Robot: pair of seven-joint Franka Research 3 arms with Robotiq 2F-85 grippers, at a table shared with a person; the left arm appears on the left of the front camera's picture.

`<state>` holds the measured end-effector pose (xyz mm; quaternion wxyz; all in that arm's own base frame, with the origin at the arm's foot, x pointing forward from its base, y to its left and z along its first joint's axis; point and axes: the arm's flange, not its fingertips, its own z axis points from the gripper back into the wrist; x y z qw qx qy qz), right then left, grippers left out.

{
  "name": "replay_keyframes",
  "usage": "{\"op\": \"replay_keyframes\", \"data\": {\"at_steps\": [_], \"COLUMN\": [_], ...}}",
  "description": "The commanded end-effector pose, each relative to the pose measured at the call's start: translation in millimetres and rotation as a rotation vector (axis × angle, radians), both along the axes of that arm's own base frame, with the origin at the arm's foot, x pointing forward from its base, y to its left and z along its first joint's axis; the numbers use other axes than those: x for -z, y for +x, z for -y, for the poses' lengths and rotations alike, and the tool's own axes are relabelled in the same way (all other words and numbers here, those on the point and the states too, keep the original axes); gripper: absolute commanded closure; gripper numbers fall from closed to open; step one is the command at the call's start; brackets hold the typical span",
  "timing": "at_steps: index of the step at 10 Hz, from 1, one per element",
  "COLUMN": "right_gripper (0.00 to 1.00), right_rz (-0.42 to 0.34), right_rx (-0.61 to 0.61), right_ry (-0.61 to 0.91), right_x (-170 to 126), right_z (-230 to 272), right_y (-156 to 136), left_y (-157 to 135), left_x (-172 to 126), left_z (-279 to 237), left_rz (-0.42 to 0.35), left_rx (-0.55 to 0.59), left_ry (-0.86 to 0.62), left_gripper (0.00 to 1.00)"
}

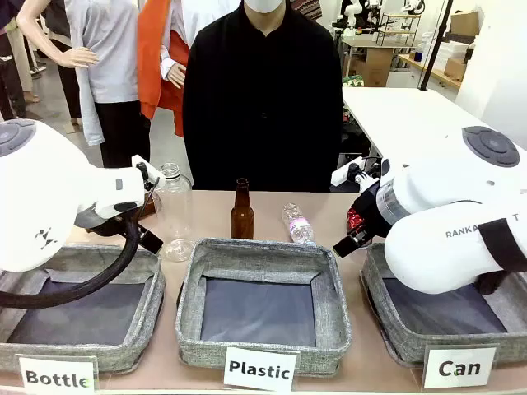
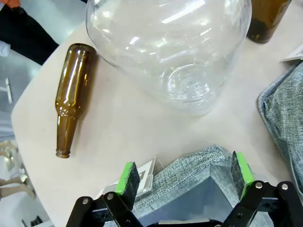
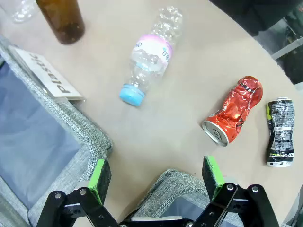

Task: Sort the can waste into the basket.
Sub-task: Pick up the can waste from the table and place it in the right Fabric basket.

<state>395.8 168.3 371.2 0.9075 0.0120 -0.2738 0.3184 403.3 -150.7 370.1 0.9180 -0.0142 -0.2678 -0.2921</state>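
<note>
Two crushed cans lie on the table in the right wrist view: a shiny red can (image 3: 234, 111) and, beside it, a dark can with white print (image 3: 280, 132). A bit of the red can (image 1: 356, 218) peeks out behind the right arm in the front view. The basket (image 1: 401, 336) with the "Can" card stands at the front right, and its grey corner (image 3: 173, 185) shows between my right fingers. My right gripper (image 3: 156, 177) is open and holds nothing, hovering above that corner and short of the cans. My left gripper (image 2: 183, 175) is open too, over a grey bin corner (image 2: 189, 168).
A "Plastic" bin (image 1: 263, 300) stands in the middle and a "Bottle" bin (image 1: 82, 309) at the left. Behind them are a big clear bottle (image 1: 173, 214), an upright brown bottle (image 1: 241, 210) and a small plastic bottle (image 3: 151, 59). Another brown bottle (image 2: 71, 94) lies flat. A person stands at the far side.
</note>
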Motion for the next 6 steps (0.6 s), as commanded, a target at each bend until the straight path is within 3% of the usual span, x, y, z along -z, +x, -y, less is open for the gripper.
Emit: {"op": "replay_keyframes", "data": {"at_steps": [1, 6], "right_gripper": [0.0, 0.0], "right_rz": [0.0, 0.0], "right_rx": [0.0, 0.0], "right_ry": [0.0, 0.0], "right_x": [0.0, 0.0], "right_z": [0.0, 0.0], "right_y": [0.0, 0.0], "left_y": [0.0, 0.0], "left_x": [-0.1, -0.1], "left_z": [0.0, 0.0], "left_rz": [0.0, 0.0], "left_rx": [0.0, 0.0], "left_ry": [0.0, 0.0], "left_gripper": [0.0, 0.0]}}
